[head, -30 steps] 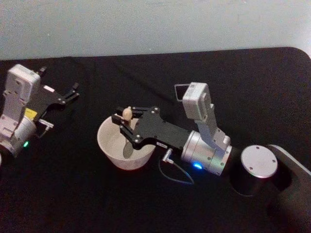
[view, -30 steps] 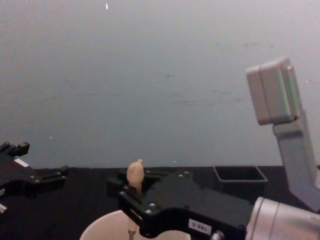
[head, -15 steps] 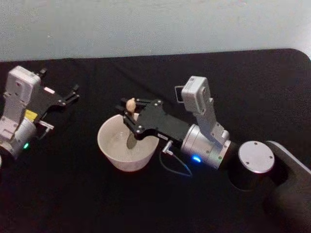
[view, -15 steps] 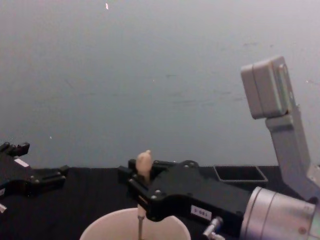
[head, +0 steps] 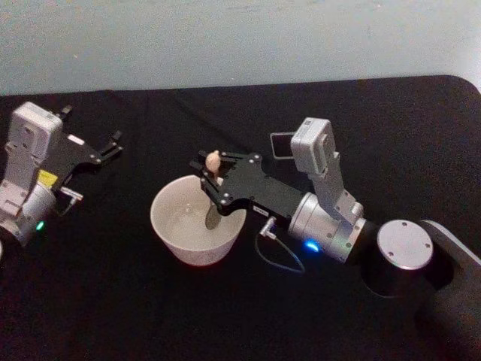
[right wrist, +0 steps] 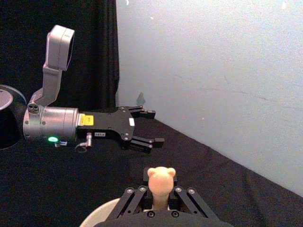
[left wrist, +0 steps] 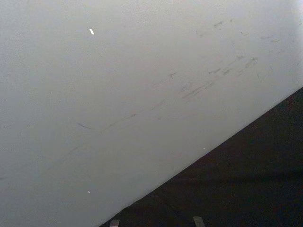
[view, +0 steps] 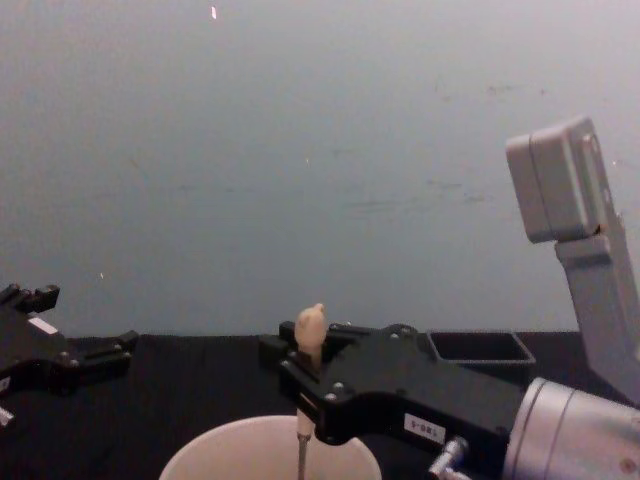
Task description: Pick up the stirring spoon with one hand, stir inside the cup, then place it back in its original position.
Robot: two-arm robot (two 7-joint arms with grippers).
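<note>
The wide pale cup (head: 180, 244) stands on the black table, left of centre, its rim (view: 200, 455) low in the chest view. My right gripper (head: 215, 179) reaches over the cup from the right and is shut on the stirring spoon's peach handle (head: 213, 160), whose knobbed tip (view: 311, 323) (right wrist: 160, 182) sticks up above the fingers. The dark spoon bowl (head: 210, 219) hangs inside the cup near its right wall. The dark square-mouthed holder (view: 480, 349) (head: 280, 144) stands behind the right arm. My left gripper (head: 113, 147) (right wrist: 150, 127) rests open at the left.
A black cloth covers the table (head: 113, 301), and a pale wall (view: 320, 150) rises behind its far edge. A silver-topped black cylinder of the right arm (head: 404, 244) sits at the right. A thin cable (head: 282, 259) loops under the right wrist.
My right gripper has carried the spoon rightward across the cup, from its middle to its right side. The cup and the left arm have not moved.
</note>
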